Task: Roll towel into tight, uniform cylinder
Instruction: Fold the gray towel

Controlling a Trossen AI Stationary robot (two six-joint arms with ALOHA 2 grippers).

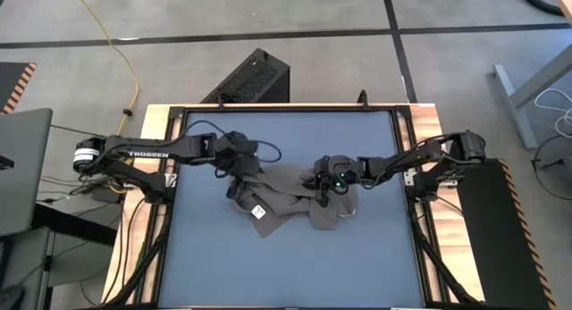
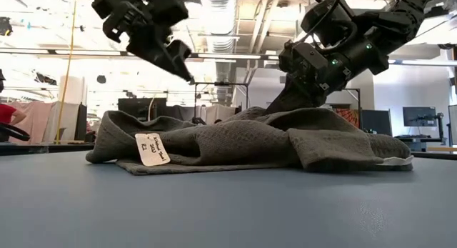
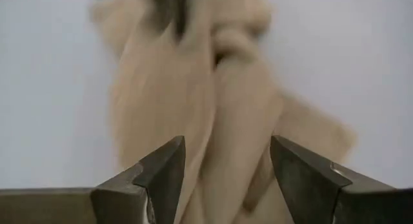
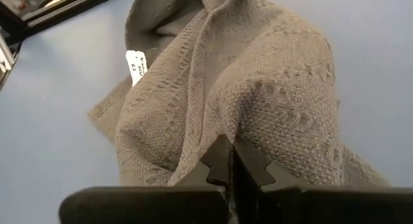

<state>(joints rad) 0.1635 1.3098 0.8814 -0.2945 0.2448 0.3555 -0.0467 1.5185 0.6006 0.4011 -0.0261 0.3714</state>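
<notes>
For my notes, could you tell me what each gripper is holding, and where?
The right gripper pinches a raised fold of the crumpled taupe cloth towel; the left gripper holds nothing.

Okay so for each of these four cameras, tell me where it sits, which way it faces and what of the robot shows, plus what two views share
High view: overhead, straight down on the table; both arms reach the crumpled towel.
Low view: tabletop height, level toward the room; the left end effector hangs open, clear of the towel; the right end effector is down at it.
Left wrist view: looks past spread fingers at the towel.
Right wrist view: closed fingers pinch the towel.
Shared: the white tag shows in the low, high and right wrist views.
</notes>
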